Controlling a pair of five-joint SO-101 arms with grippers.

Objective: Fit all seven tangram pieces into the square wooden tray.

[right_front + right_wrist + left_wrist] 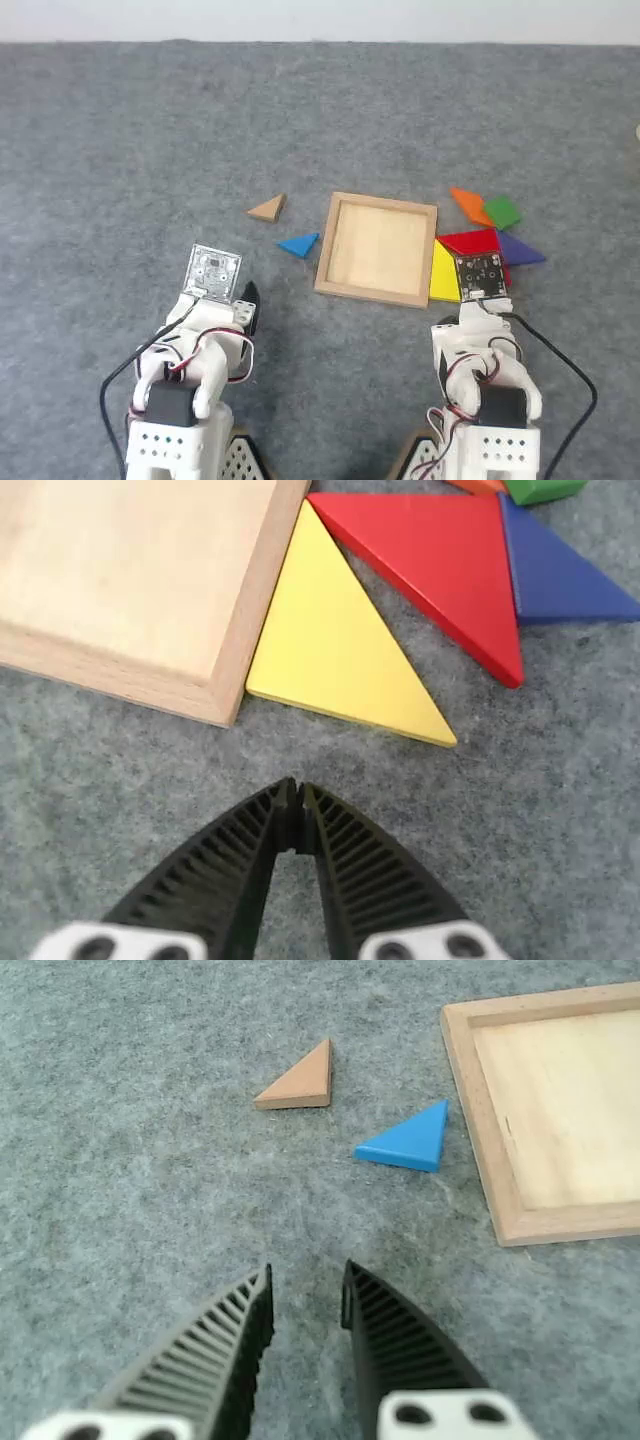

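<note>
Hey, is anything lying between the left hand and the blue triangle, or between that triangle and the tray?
Nothing visible. Only bare carpet lies between the left hand and the blue triangle, and between it and the raised rim of the wooden tray. The brown triangle sits off to one side of both paths.

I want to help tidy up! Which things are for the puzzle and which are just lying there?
For the puzzle: wooden tray, tan triangle, blue triangle, yellow triangle, red triangle, purple triangle, orange piece, green square.

Just there: grey mat under everything.
</note>
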